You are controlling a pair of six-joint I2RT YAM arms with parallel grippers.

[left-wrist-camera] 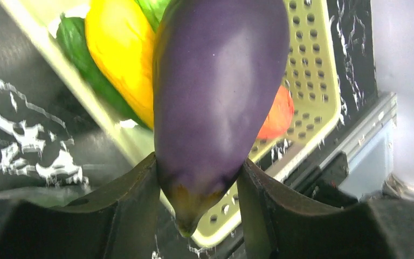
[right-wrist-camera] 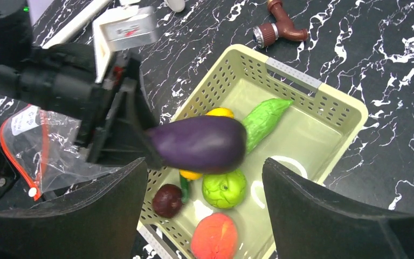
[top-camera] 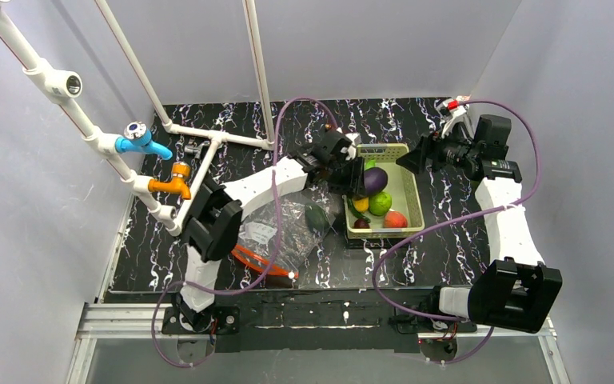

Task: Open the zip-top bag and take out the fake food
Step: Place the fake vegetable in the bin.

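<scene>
My left gripper point(top-camera: 353, 172) is shut on the purple eggplant point(top-camera: 375, 180) and holds it over the yellow-green basket point(top-camera: 412, 172). In the left wrist view both fingers press the eggplant point(left-wrist-camera: 215, 91) near its stem end. Below it in the basket lie a green round fruit point(right-wrist-camera: 223, 189), a red-orange tomato point(right-wrist-camera: 214, 237), a yellow piece point(right-wrist-camera: 219, 112), a green cucumber point(right-wrist-camera: 264, 118) and a dark red fruit point(right-wrist-camera: 167, 200). The zip-top bag point(top-camera: 280, 232) lies crumpled left of the basket with a dark avocado point(top-camera: 316, 218) inside. My right gripper point(right-wrist-camera: 204, 164) hovers open above the basket's right side, holding nothing.
A white pipe frame point(top-camera: 208, 144) with a blue tap point(top-camera: 145, 142) and an orange tap point(top-camera: 172, 182) stands at the back left. A brown tap point(right-wrist-camera: 280, 32) lies on the black marbled table beyond the basket. Purple cables loop over both arms.
</scene>
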